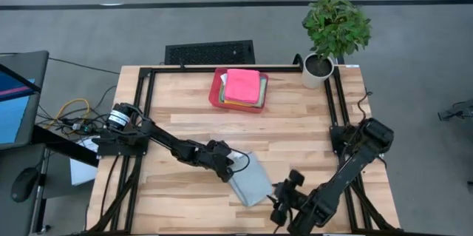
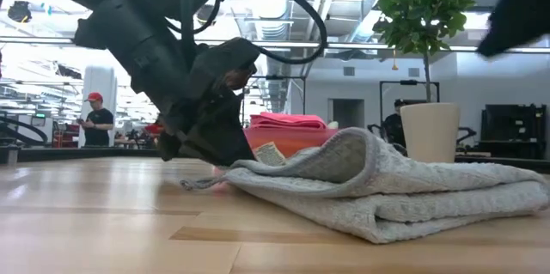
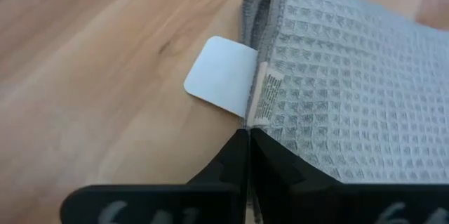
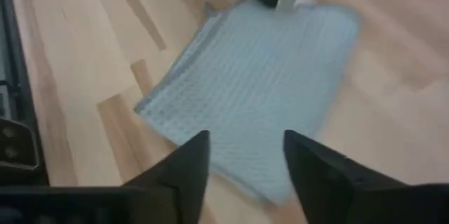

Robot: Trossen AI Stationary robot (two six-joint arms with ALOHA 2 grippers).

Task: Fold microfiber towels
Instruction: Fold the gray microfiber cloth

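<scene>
Grey towel [image 1: 251,184], soft, light and floppy in its waffle weave, lies folded well in front of the red tray [image 1: 216,92]. Its tagged corner is pinched by the left gripper [image 3: 248,134]; the right gripper [image 4: 245,147] is held spread apart just beside its opposite edge.

Grey waffle-weave towel [image 1: 251,183] folded on table's near edge — pink-topped towel stack [image 1: 242,86] in tray.

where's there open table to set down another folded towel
Bare wood lies between the red tray and the left claw, and along the table's right side. It is crowded around the grey towel, with both claws there.
</scene>
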